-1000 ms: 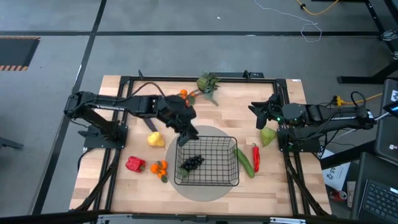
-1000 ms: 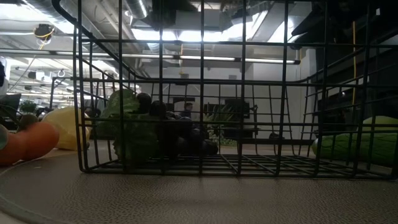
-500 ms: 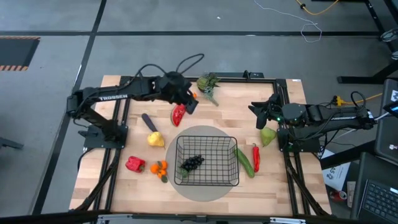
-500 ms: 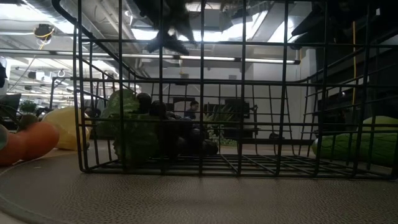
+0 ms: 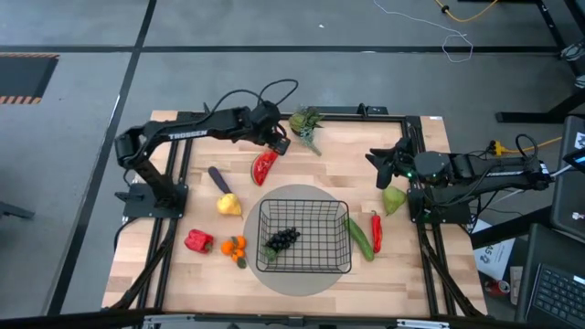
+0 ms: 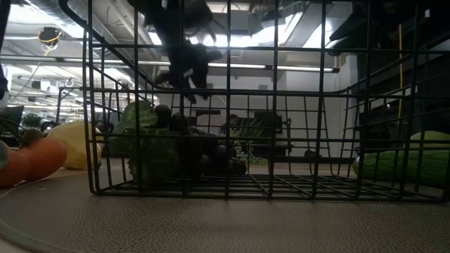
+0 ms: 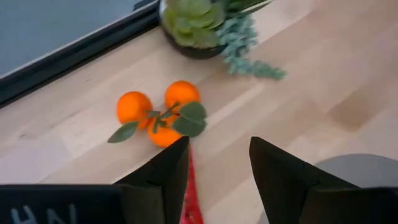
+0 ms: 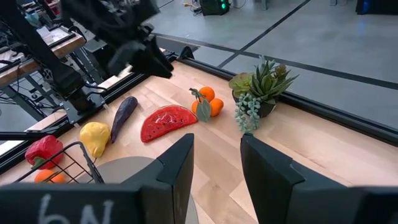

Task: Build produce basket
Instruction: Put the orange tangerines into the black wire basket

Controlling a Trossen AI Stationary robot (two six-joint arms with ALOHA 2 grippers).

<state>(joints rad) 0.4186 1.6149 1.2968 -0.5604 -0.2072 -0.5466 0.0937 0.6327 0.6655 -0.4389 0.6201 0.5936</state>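
Two dark/black jointed arms. Left arm [image 5: 183, 135]: white TROSSEN lettering on link, black cable looping off wrist. Right arm [image 5: 484, 172]: black, small green light near wrist, cables along link. Each claw: two flat matte-black fingers [image 7: 163, 177]. White letters on wrist housings.

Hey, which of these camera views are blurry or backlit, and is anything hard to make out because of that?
Low view: bright ceiling lights behind leave the basket wires and the grapes as dark silhouettes. Left wrist view: the oranges are slightly soft, and the gripper fingers at the picture's bottom are blurred. High view: evenly lit and sharp.
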